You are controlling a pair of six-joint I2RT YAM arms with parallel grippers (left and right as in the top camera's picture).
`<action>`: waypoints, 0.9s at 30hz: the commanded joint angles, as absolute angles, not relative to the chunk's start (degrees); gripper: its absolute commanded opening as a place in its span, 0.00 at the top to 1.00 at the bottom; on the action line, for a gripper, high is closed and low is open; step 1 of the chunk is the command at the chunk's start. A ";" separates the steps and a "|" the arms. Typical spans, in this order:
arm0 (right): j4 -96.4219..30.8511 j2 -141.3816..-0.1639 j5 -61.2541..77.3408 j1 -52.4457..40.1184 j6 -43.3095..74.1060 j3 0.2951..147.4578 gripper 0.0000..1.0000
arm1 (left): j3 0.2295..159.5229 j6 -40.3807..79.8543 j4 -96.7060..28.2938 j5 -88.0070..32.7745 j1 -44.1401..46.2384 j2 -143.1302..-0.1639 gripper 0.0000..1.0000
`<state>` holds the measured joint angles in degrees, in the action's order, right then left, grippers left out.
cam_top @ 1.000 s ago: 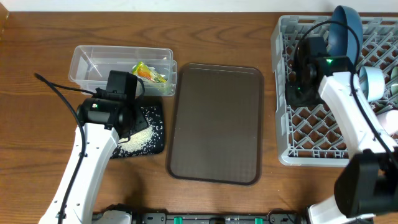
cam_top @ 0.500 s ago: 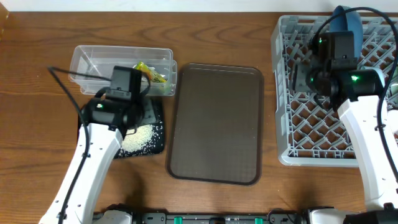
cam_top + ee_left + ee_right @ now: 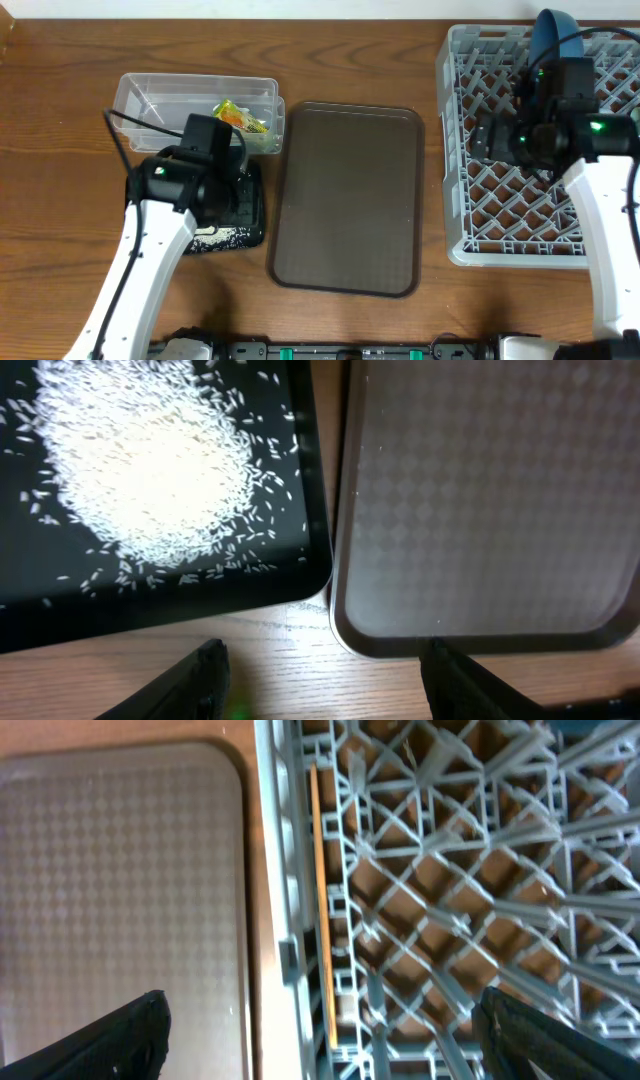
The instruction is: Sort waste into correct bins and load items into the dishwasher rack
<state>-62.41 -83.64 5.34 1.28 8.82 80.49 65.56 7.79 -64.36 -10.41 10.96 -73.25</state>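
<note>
We judge the sorting nearly finished. The snack wrapper [image 3: 238, 118] lies in the clear tub [image 3: 145, 100] toward the bench's far-left corner, and the rice [image 3: 140, 460] sits heaped in the black tray [image 3: 200, 595] just in front of it. The dark-blue bowl-plate [image 3: 552, 35] stands in the rack [image 3: 500, 215] at the right edge (the arm hides any other dishes). The brown tray [image 3: 350, 200] is bare. The left claw [image 3: 330, 685] and right claw [image 3: 330, 1035] are both spread, holding nothing.
</note>
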 commanded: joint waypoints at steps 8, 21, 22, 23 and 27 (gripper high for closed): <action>-56.86 -65.84 8.03 2.22 3.55 69.43 0.01 | 61.17 11.68 -60.60 -2.48 10.68 -53.67 0.36; -50.04 -28.38 6.68 2.22 5.76 45.01 0.01 | 53.74 11.68 -57.71 -0.38 10.68 -31.14 0.36; -50.65 -26.92 6.66 2.22 5.69 44.73 0.01 | 53.74 11.68 -57.95 -0.38 10.68 -30.98 0.36; -51.46 -26.02 6.66 2.22 5.72 44.69 0.01 | 53.74 11.68 -58.02 -0.38 10.68 -30.98 0.35; -55.55 -24.58 6.66 2.22 5.72 44.69 0.01 | 53.74 11.68 -58.02 -0.38 10.68 -31.07 0.35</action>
<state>-54.35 -25.12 7.03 1.98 4.99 45.30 54.22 10.94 -58.08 -1.19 10.92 -31.22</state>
